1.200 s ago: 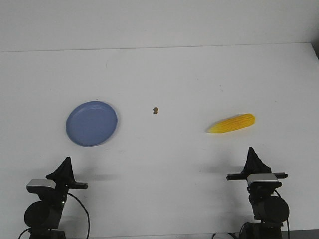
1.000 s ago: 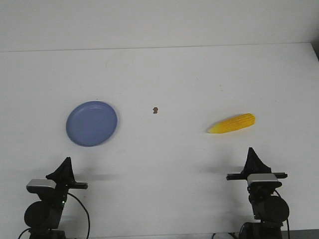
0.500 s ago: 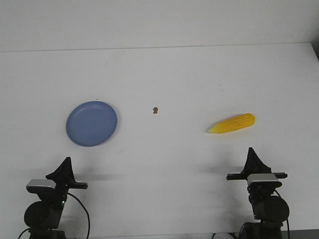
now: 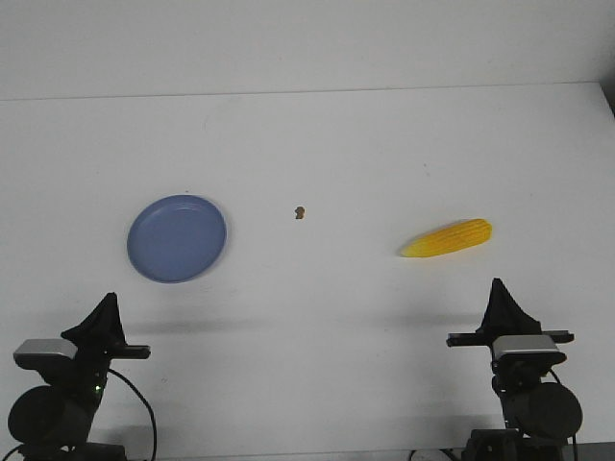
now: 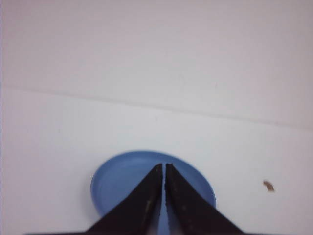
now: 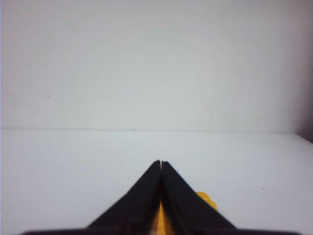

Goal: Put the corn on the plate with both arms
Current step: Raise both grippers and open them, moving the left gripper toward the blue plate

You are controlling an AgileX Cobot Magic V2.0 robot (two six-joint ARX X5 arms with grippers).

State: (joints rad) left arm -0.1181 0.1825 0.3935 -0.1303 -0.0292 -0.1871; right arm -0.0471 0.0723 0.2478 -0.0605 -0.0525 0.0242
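One corn (image 4: 447,238), one plate (image 4: 177,238), well apart, two arms, left fingers (image 5: 163,167) together, right fingers (image 6: 161,164) together

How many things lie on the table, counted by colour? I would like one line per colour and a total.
Blue: 1, the plate
Yellow: 1, the corn
Brown: 1, a small crumb
Total: 3

A plain white table (image 4: 317,144) meets a bare white wall (image 4: 288,43) — flat, even light.
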